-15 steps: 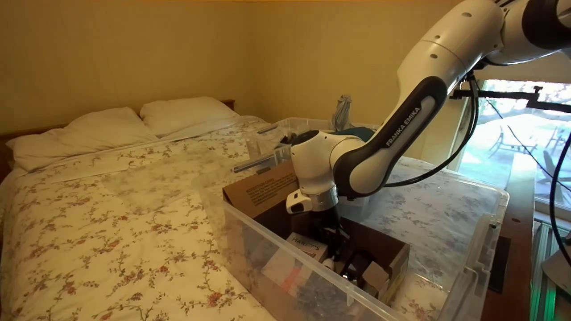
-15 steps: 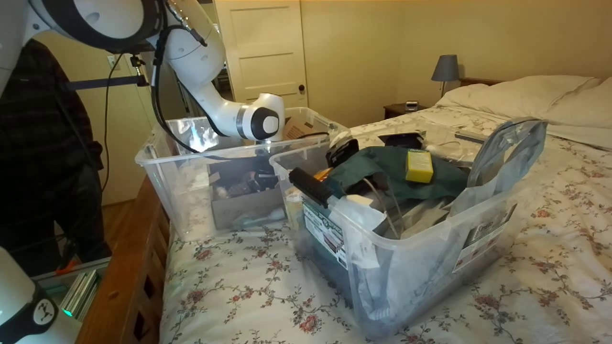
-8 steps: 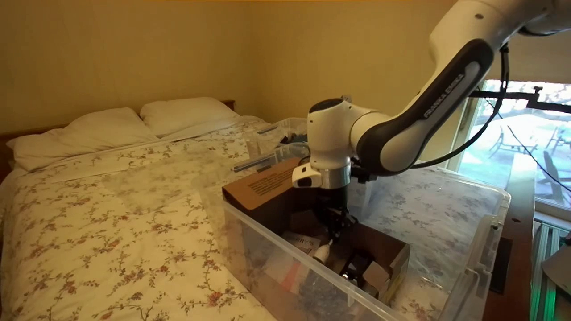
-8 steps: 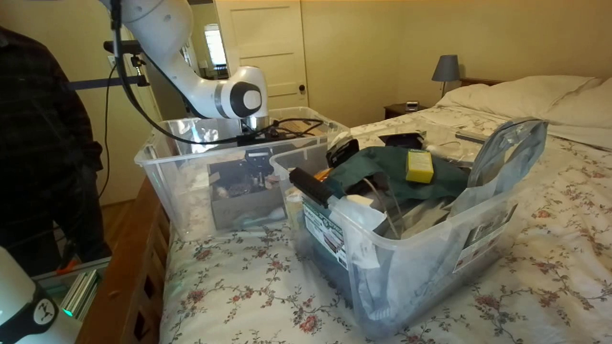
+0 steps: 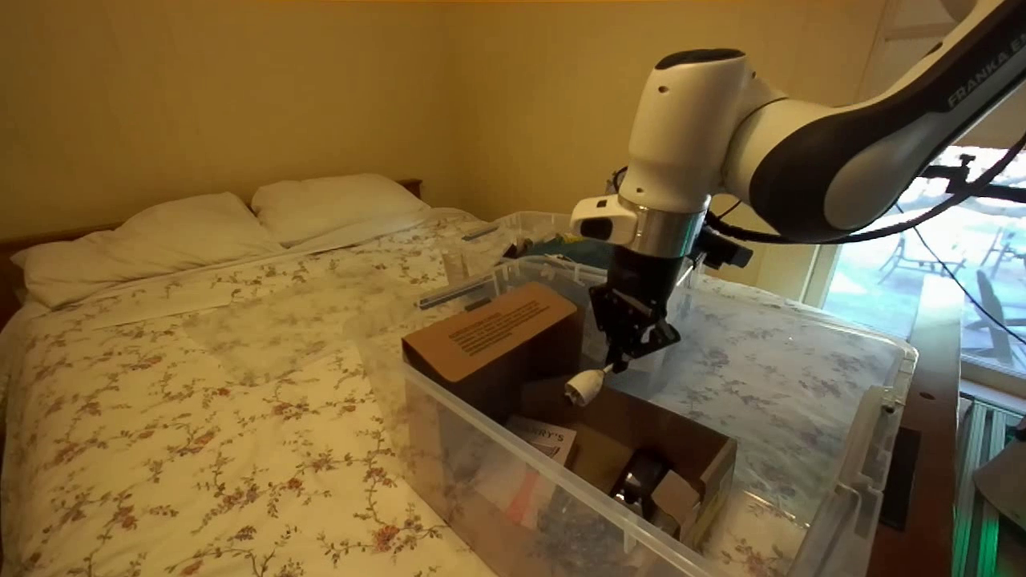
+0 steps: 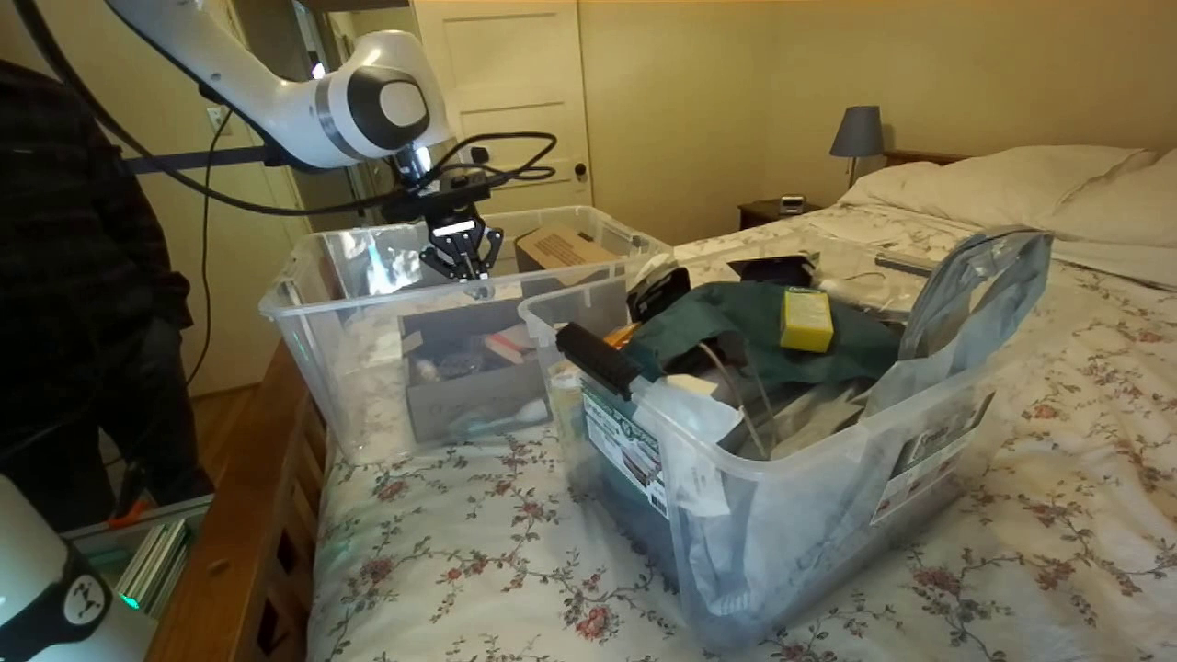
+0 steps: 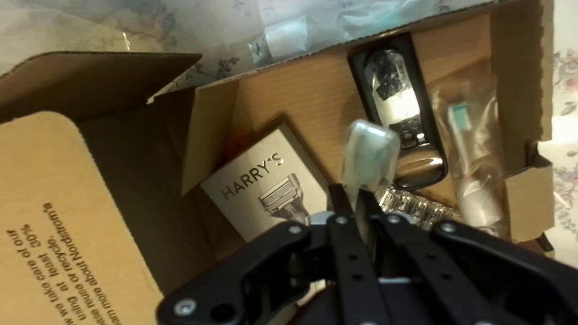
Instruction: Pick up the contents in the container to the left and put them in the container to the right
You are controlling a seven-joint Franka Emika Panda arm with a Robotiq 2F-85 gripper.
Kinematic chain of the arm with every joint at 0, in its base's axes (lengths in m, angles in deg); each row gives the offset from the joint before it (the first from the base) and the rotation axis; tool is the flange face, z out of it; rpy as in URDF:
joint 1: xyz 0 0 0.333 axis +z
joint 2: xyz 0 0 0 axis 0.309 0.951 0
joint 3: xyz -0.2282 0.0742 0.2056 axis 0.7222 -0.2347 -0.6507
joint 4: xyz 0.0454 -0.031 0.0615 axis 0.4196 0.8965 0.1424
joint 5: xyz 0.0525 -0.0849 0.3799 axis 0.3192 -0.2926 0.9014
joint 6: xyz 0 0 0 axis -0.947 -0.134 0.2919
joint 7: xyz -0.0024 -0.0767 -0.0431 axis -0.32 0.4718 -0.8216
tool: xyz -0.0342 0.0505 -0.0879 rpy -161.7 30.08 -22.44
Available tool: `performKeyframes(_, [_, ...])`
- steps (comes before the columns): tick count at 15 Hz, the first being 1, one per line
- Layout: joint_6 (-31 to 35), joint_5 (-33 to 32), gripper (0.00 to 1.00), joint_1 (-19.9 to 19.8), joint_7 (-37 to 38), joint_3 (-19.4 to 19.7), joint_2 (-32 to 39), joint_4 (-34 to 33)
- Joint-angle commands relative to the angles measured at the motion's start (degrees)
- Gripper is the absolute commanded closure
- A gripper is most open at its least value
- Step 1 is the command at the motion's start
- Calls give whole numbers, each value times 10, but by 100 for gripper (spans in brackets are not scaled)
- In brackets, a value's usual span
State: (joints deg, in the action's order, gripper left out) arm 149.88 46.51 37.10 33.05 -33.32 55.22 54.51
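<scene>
My gripper (image 7: 351,192) is shut on a small white brush head with a clear cap (image 7: 368,155). In an exterior view the brush head (image 5: 585,387) hangs tilted from the fingertips (image 5: 616,365), above an open cardboard box (image 5: 681,433). That box stands in a clear plastic bin (image 6: 322,368). Inside the box lie a dark glossy item (image 7: 399,108), also seen in an exterior view (image 5: 641,477), a white HARRY'S box (image 7: 262,180), a bagged toothbrush (image 7: 474,158) and a shiny blister pack (image 7: 415,210). A second clear bin (image 6: 763,524) holds a teal cloth (image 6: 726,317).
The bin rim (image 5: 561,474) surrounds the cardboard box. A raised flap (image 5: 493,328) stands beside the gripper. The second bin also holds a yellow box (image 6: 806,320), a black-handled thing (image 6: 596,357) and a grey bag (image 6: 984,294). A wooden bed rail (image 6: 221,552) runs alongside.
The gripper was low inside the cardboard box a second ago. It has risen almost straight up with the brush head. The dark item stays in the box.
</scene>
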Motion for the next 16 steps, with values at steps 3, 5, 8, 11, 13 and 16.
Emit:
performKeyframes(3, [14,-2,98,3,5,7,-19,10])
performKeyframes(5, [46,6,98,-9,25,18,-61,31])
performKeyframes(8, [56,37,98,-31,35,50,-119,45])
performKeyframes(11, [50,17,98,-62,64,92,-139,34])
performKeyframes(13, [48,26,98,-85,73,121,-135,19])
performKeyframes(16, [43,6,98,-124,115,154,-103,-18])
